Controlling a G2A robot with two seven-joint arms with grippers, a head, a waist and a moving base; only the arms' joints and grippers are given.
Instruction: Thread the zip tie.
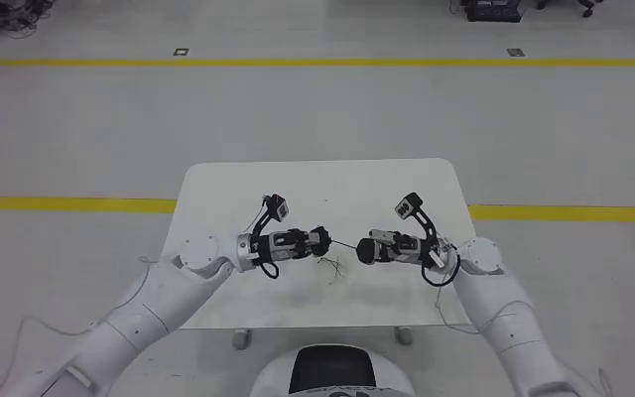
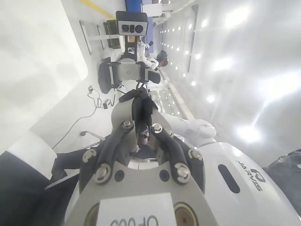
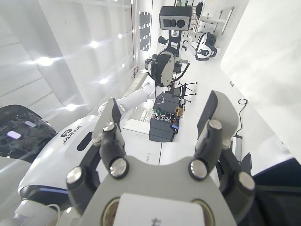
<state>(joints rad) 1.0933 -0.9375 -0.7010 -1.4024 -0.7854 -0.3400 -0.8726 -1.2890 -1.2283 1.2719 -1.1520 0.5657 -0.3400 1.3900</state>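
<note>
Above the table [image 1: 213, 189], the left gripper [image 1: 323, 239] pinches the zip tie [image 1: 342, 244], so the spread right gripper [image 3: 164, 99] should probably line up squarely with its free tip before closing.

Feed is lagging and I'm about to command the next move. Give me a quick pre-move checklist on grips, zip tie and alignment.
1. Is the left gripper shut on the zip tie? Ok.
2. Is the right gripper open, with nothing between its fingers? Ok.
3. Do both grippers face each other above the table? Ok.
4. Does the tie's free end point toward the right gripper? Ok.
5. Which end of the tie is the head? Cannot tell.
6. Do the loose dark pieces lie on the table below the gap, apart from both grippers? Ok.
</note>
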